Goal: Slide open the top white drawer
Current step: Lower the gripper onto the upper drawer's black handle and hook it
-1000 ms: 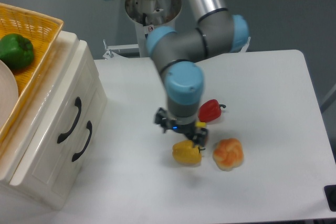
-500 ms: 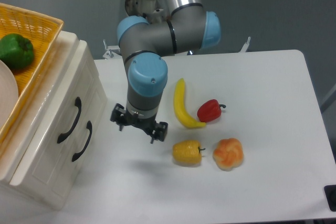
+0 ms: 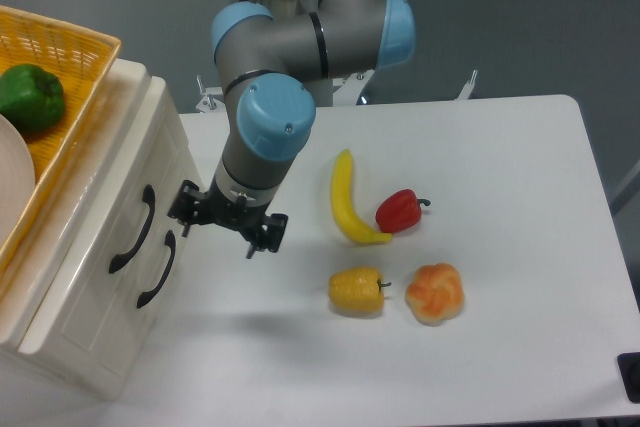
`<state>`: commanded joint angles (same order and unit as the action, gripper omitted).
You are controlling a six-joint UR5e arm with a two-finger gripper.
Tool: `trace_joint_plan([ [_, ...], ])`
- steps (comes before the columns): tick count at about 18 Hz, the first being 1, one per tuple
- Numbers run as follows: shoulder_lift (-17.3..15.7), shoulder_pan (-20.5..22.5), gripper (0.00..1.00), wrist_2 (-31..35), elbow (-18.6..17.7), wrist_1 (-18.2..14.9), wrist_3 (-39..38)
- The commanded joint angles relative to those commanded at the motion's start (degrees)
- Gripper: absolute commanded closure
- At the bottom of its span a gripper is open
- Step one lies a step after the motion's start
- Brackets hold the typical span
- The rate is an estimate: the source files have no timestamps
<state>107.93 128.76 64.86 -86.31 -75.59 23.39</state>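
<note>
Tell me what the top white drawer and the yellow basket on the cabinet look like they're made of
The top white drawer looks like glossy painted wood or molded plastic, going by the sheen on its cream front; its curved handle seems to be black plastic or metal. The yellow basket shows a woven lattice, likely wicker or plastic weave.

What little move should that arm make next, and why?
Probably ease the tool left to the upper curved black handle of the glossy cream-white top drawer: the drawer looks shut, and the tool hangs just beside the cabinet front, not gripping anything.
</note>
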Motion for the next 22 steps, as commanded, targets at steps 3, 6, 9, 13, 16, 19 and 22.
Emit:
trace_joint_plan([
  [3,-0.09,-0.7,0.0,-0.7,0.0,-0.35,-0.97],
  [6,-1.23,-0.71,0.0,-0.79,-0.09,-2.63,-1.06],
  [9,-1.23,-0.71,0.0,-0.97,-0.09,-2.64,-1.06],
  [13,-1.05,-0.7,0.0,-2.11,-0.09,-2.55,-1.5],
  [16,-0.44,-0.79,0.0,-2.2,0.0,-2.37,-1.76],
  [19,0.17,-1.41,0.0,-2.2,0.44,-2.37,-1.85],
  [22,0.79,-1.58,0.0,-2.29,0.79,-2.37,-1.85],
])
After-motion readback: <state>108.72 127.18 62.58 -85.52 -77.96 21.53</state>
